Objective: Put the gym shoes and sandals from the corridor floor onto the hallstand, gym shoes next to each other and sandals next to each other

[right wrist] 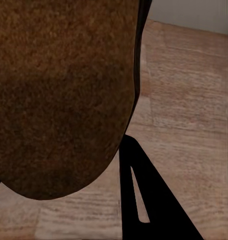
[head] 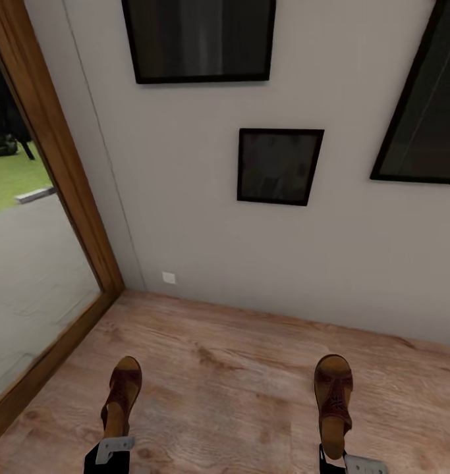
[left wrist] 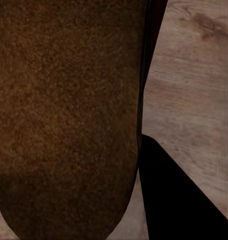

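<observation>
While no writing shows, each hand (head: pixel 112 454) (head: pixel 346 461) grips a sandal (head: pixel 121 395) (head: pixel 333 401).

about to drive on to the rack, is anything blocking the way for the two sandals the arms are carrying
Nothing visible does. Both dark brown leather cut-out sandals hang over bare light brown wood-plank floor, with a picture-hung grey wall ahead. No shoe rack is in sight, so the rest of the route cannot be judged.

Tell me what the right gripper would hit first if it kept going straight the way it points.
Probably the grey wall ahead. The right gripper holds a sandal toe-forward above the wood floor; nothing else shows in between, though depth is unclear.
</observation>
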